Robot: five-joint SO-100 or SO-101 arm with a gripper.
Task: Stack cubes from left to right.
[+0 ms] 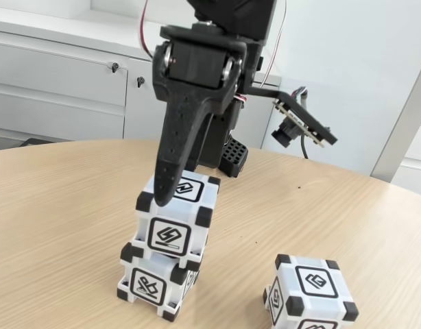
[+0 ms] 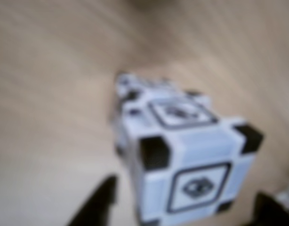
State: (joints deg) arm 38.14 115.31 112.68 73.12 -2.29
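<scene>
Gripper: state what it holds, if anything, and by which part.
The gripper straddles the upper cube, stacked on the lower cube. The wrist view shows gaps beside the cube; a firm hold cannot be told.

No words or numbers could be read; the cubes (image 1: 173, 236) bore only abstract black-framed glyphs.

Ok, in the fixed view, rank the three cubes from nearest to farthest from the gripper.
1. Top cube of the stack, by the gripper fingertip.
2. Bottom cube, directly under the top one.
3. Lone cube, off to the right on the table.
</scene>
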